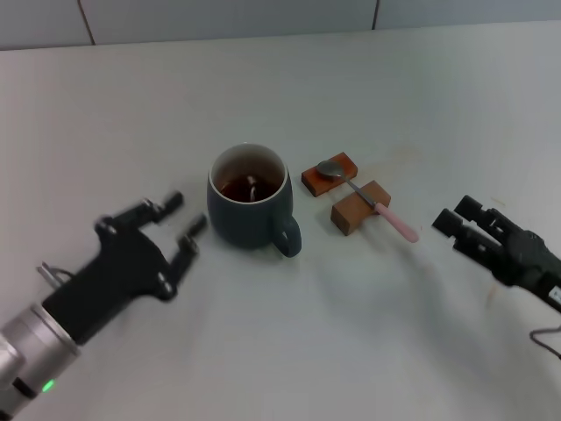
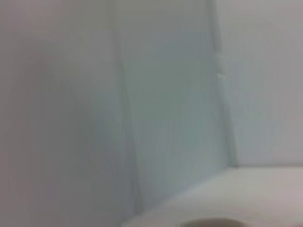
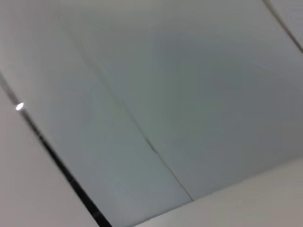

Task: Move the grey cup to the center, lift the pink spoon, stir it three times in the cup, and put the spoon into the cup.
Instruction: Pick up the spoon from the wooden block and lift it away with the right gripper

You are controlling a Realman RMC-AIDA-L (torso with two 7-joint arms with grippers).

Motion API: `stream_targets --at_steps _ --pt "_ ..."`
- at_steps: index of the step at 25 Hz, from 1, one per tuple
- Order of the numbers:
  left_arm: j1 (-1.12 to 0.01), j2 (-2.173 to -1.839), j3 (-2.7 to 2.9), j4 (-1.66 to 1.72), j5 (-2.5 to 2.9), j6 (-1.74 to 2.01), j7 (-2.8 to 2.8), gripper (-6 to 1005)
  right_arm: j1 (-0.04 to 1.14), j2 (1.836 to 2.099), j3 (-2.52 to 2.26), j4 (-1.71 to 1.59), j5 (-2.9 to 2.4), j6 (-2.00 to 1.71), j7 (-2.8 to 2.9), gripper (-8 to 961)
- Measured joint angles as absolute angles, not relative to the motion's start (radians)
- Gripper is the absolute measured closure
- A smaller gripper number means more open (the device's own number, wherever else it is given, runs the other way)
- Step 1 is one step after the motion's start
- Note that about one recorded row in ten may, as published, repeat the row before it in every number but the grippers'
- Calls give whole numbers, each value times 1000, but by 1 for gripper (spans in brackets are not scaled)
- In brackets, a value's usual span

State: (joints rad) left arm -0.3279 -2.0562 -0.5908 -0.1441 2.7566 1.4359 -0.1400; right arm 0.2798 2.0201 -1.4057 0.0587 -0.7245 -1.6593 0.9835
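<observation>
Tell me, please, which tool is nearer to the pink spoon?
Right. The right tool sits just beyond the pink spoon handle's end; the left tool lies just left of the grey cup.

White table, grey cup, two wooden blocks under pink spoon

The grey cup is dark blue-grey outside, cream-white inside, holding dark reddish-brown liquid; the pink spoon has a grey metal bowl and a pale pink handle; the two wooden blocks beneath it are orange-brown; the table is plain off-white; the left gripper and the right gripper are black; the left arm's cuff is silver with a small green light.
</observation>
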Motion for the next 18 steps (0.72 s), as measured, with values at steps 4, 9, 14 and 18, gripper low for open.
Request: stream_targets --at_steps 4,9,14,18 --pt "-334 -2058 -591 -125 2850 1451 -136 711 318 2000 -1411 41 -733 -1573 1202 116" --pt "-334 -2059 -591 -118 2854 1449 -138 595 351 2000 -1417 19 -767 -1467 1325 116" --pt "-333 -2059 -599 -117 2855 1448 -138 411 355 2012 -1418 -18 -793 -1386 1353 116" --pt "-330 -2059 -600 -117 2851 1444 -133 261 364 2019 -1427 -25 -797 -1358 1359 117"
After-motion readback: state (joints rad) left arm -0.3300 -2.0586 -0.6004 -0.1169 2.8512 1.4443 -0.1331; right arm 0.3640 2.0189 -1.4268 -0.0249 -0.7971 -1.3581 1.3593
